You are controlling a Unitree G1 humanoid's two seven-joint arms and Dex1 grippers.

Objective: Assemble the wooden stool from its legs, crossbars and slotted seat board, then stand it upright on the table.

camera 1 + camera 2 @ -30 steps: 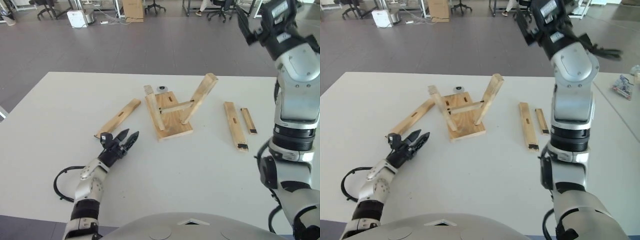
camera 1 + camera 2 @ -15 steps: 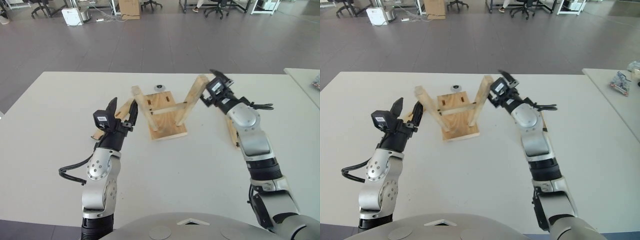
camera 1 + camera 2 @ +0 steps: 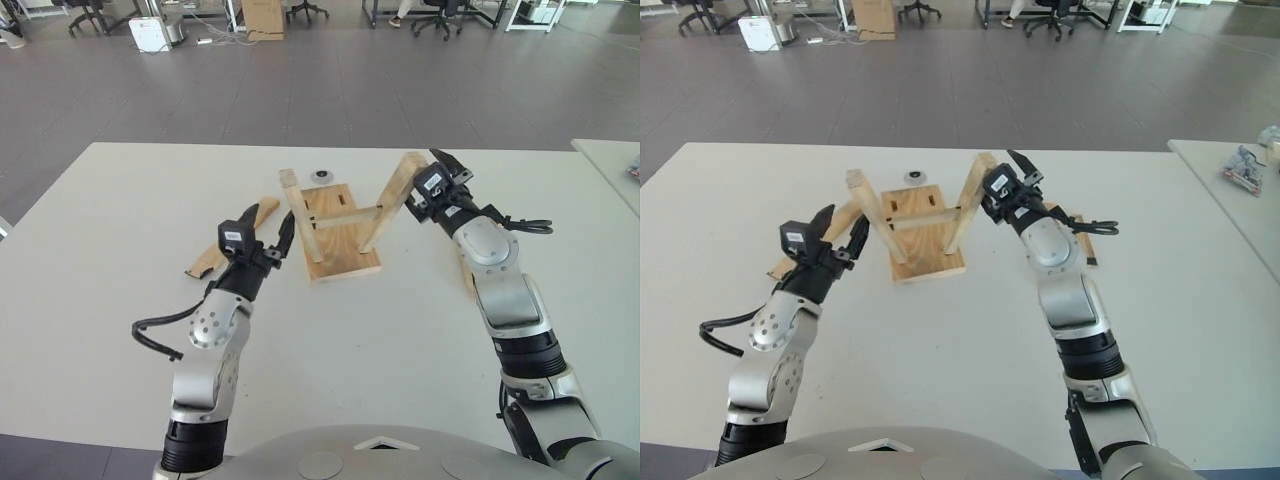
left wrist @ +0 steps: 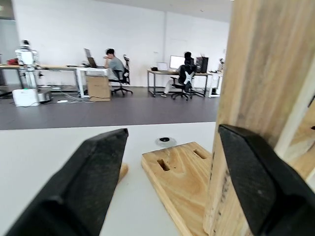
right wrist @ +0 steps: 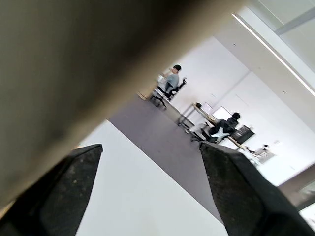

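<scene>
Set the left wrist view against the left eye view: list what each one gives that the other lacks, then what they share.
The left wrist view adds a close look at the slots in the seat board, with the left gripper open and one of its fingers beside the near leg. The left eye view adds the right gripper at the far leg and a loose leg on the table. Shared: seat board, near leg, left gripper, small round part.

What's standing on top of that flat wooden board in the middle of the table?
Two wooden legs stand tilted on the seat board, joined by a crossbar. Empty slots show in the bare wood. How the leg ends join the board is covered by the legs themselves.
</scene>
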